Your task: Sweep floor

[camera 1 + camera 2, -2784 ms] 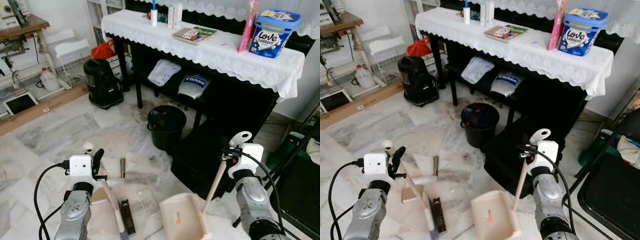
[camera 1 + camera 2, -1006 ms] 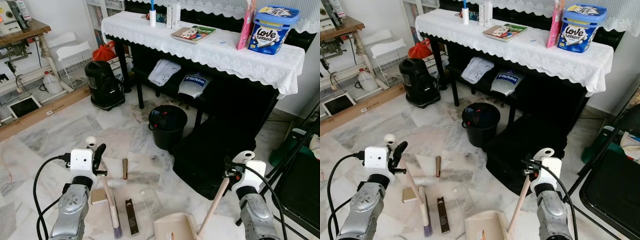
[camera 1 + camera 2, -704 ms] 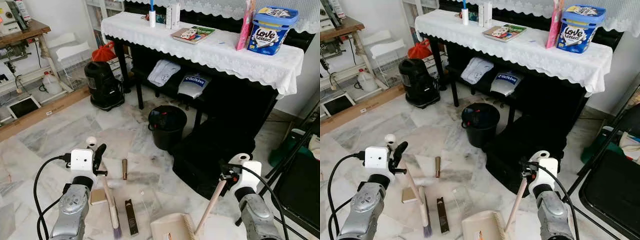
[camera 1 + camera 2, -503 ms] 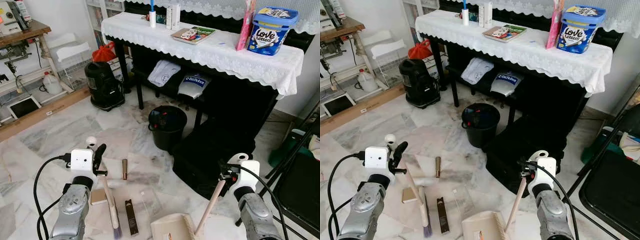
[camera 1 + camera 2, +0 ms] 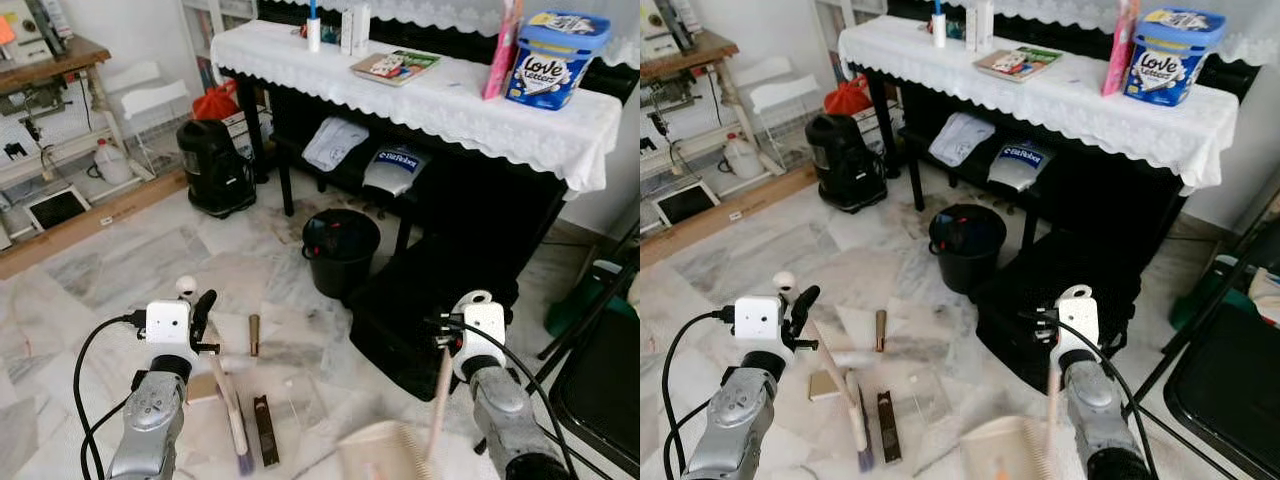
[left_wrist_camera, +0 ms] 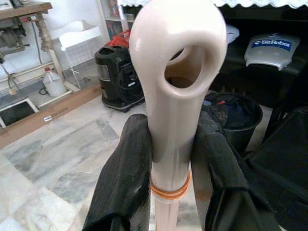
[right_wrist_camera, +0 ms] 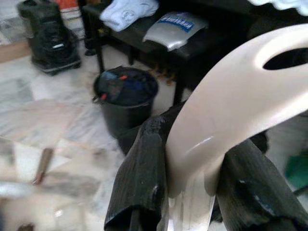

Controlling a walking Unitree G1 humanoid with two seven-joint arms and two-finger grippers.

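Litter on marble floor point(image 5: 120, 260) between two tools: dark flat stick point(image 5: 264, 443) and small brown tube point(image 5: 253, 335) lie just right of brush point(image 5: 231, 410), left of dustpan point(image 5: 385, 455). Brush long axis slants down from left gripper point(image 6: 168, 159), bristles nearest dark stick. Left gripper clamped on brush handle, forearm level. Right gripper point(image 7: 192, 173) clamped on dustpan handle point(image 5: 441, 400), pan low at frame bottom, blurred. Judgement: sweep runs rightward toward pan; left arm nearer litter.

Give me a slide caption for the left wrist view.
Left hand clamped on the cream broom handle, black bin beyond.
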